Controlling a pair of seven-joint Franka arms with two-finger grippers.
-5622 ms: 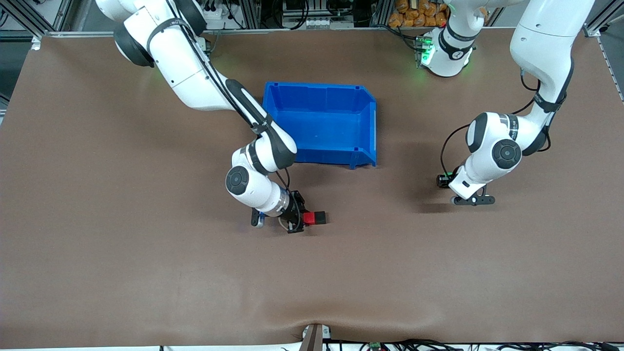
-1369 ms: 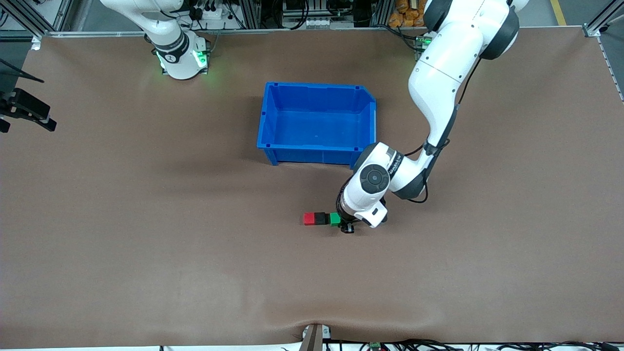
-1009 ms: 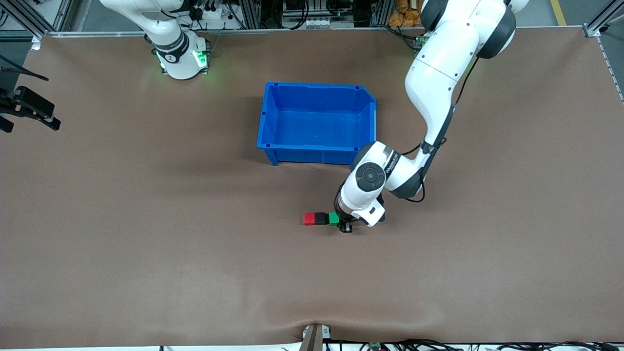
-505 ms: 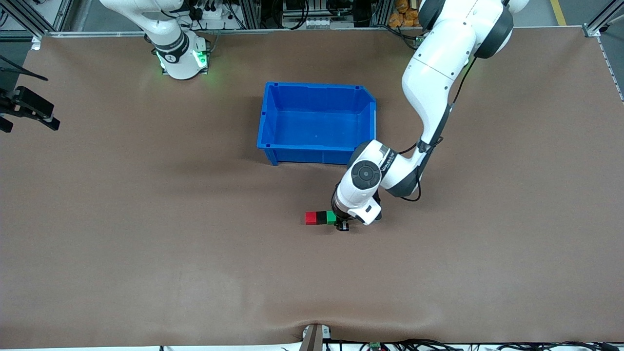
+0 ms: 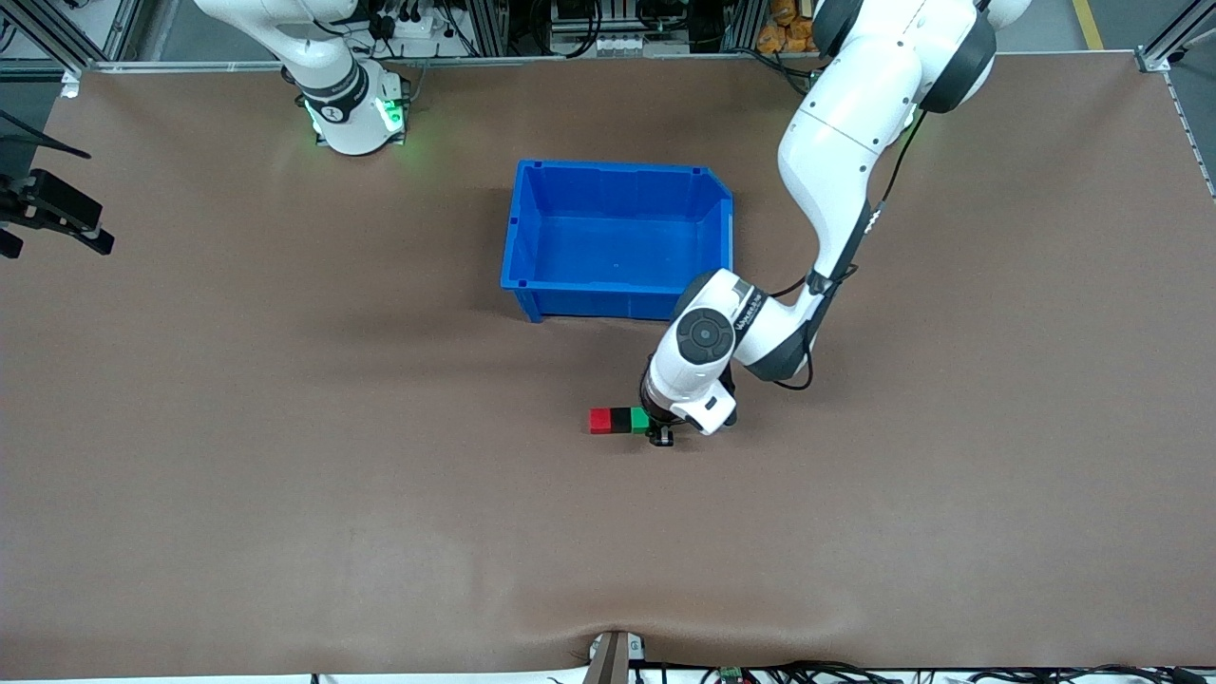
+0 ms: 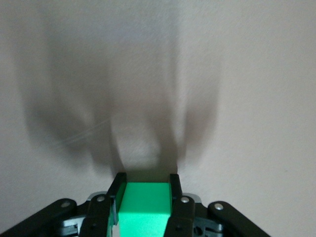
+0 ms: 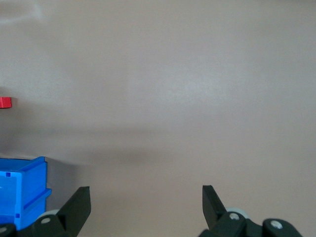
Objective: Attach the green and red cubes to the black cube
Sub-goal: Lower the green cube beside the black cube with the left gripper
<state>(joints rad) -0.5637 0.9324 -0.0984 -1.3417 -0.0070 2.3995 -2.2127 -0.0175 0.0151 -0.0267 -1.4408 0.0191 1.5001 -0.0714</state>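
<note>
The red cube, black cube and green cube form one joined row, nearer the front camera than the blue bin. My left gripper is shut on the green cube at the row's end toward the left arm, with a black finger against each side. In the left wrist view the green cube hides the other two. My right gripper is open and empty, held high over the right arm's end of the table; it sees the red cube far off.
An empty blue bin stands mid-table, farther from the front camera than the cubes, and its corner shows in the right wrist view. The left arm's elbow hangs just by the bin's near corner. Bare brown table lies all around.
The left gripper has carried the green cube, with the black and red cubes attached, slightly toward the bin. Several seconds ago the right gripper was at the red cube; it has since drawn away.
</note>
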